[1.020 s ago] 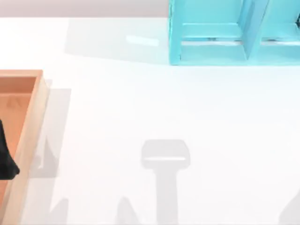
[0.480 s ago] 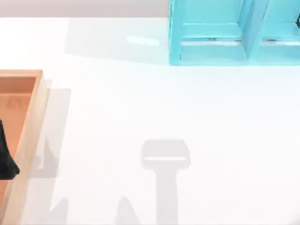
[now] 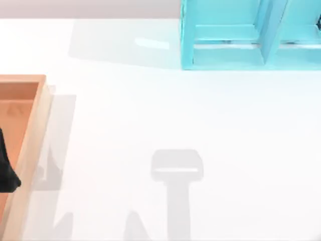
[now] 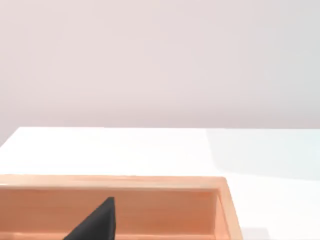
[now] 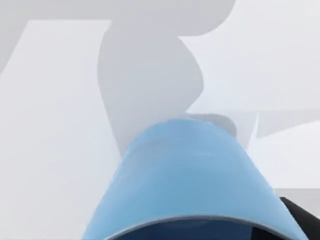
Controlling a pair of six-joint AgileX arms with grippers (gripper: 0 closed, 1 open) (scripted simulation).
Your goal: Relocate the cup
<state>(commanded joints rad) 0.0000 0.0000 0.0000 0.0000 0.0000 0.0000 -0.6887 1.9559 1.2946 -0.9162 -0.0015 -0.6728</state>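
One cup (image 5: 192, 175), blue and close up in the right wrist view, one turquoise cabinet (image 3: 251, 35) with two open compartments at the counter's (image 3: 175, 115) far right, one wooden tray (image 3: 30, 140) at its left edge, and one dark pincer (image 3: 6, 173) over that tray.

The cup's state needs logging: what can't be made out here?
- Right wrist view: the cup is cut off by the frame edge; whether anything grips it is unclear.
- Top view: the wooden tray runs off the left edge.
- Turquoise cabinet: upper part cut off.
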